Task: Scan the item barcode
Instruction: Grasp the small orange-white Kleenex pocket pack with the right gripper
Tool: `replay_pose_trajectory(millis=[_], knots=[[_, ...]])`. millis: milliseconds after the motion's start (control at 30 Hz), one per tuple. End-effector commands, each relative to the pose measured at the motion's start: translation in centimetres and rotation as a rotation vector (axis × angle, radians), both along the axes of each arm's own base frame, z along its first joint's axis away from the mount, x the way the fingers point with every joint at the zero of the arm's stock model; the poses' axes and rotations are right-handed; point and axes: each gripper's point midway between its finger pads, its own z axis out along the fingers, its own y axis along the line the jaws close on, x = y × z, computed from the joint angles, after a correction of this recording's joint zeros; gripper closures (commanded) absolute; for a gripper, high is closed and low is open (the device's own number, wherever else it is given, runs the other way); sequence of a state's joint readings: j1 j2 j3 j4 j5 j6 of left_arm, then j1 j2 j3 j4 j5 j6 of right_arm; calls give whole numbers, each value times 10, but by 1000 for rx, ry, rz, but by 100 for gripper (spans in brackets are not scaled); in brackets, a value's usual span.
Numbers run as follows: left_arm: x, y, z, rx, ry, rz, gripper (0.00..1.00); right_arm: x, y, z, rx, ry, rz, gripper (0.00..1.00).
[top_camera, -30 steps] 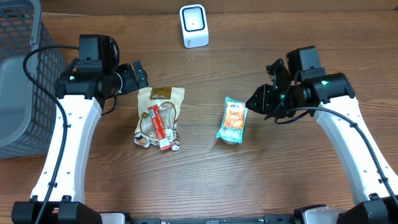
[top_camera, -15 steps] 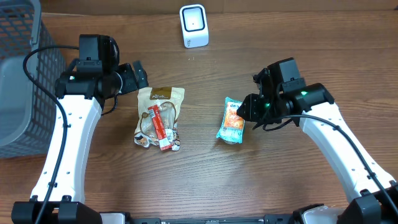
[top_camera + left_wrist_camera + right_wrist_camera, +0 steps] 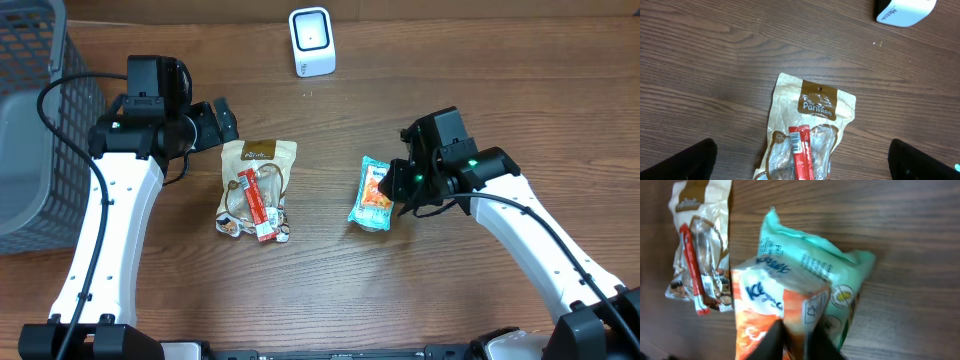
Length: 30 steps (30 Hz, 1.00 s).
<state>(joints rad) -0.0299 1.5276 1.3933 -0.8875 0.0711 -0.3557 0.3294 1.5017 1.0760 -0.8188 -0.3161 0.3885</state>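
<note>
Jaws first: your right jaws look pinched onto the orange packet on top of a teal one (image 3: 374,195), which lies just right of the counter's (image 3: 330,290) centre. That grip is probably for getting its barcode scanned. Left jaws stand wide apart beside the brown pouch (image 3: 258,180), holding nothing.

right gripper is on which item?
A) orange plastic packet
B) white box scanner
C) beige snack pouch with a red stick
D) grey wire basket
A: the right gripper sits at the orange plastic packet on top of a teal one, and the wrist view shows its fingers pinching the orange packet; the beige snack pouch with a red stick lies apart, untouched.
</note>
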Motion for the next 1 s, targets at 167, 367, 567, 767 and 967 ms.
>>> replay_pose_trajectory(millis=[167,367,567,767,967], knots=[[1,2,5,16,-18,-18,0,20,3,35,5,-92,-10,96],[1,2,5,16,-18,-18,0,40,-9,68,-89,-230,17,96],[1,2,5,16,-18,-18,0,48,-77,64,-453,-272,-140,96],[1,2,5,16,-18,-18,0,35,-123,59,-709,-228,-198,96],[1,2,5,16,-18,-18,0,31,-145,42,-864,-178,-213,96]])
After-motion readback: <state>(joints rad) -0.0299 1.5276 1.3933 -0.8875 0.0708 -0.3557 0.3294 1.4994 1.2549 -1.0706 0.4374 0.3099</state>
